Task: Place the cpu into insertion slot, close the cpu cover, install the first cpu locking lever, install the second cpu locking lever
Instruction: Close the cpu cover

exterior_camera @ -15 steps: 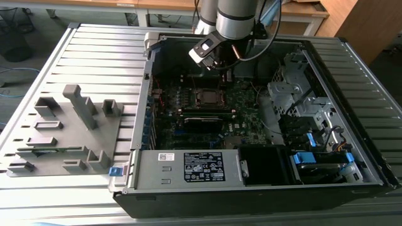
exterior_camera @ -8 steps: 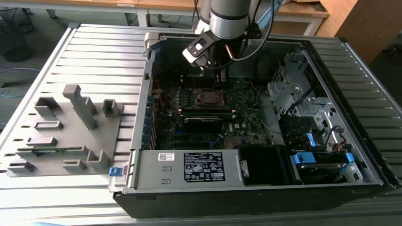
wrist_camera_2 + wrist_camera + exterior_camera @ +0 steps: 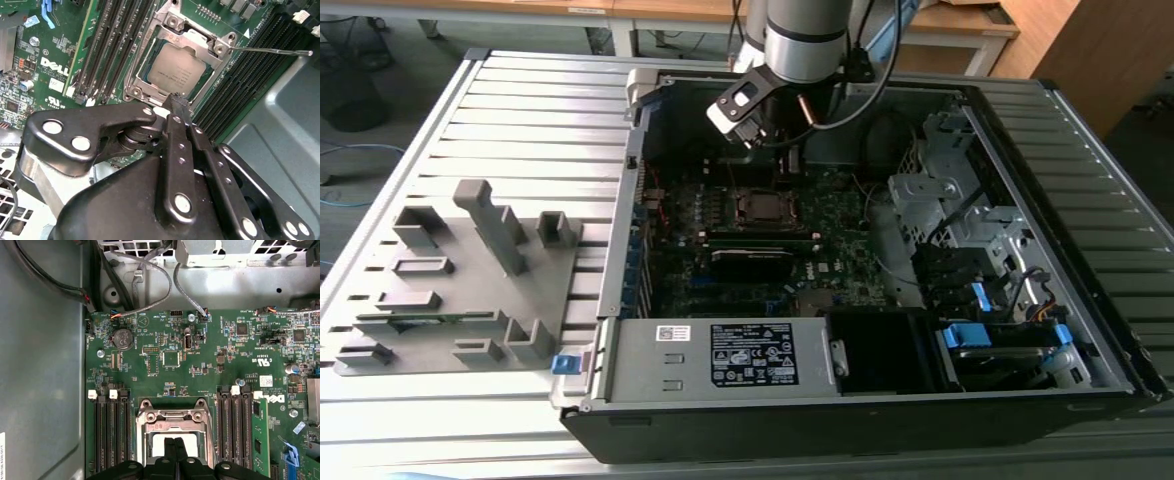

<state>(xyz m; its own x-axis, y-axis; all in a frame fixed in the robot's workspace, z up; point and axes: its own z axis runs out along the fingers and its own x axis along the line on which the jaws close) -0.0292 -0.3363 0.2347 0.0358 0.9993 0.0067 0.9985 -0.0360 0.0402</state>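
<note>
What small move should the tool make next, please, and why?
Probably shift the shut tool sideways to the lever and press it down: the cpu sits framed by the lowered cover, while that thin lever juts out free beside it.

I see my arm dropping in from the top of the exterior view, silver forearm near upright, the wrist canted toward the exterior view's left. The gripper points downward. In both wrist views its two black fingers lie pressed together, fingertips meeting along a thin seam.
</note>
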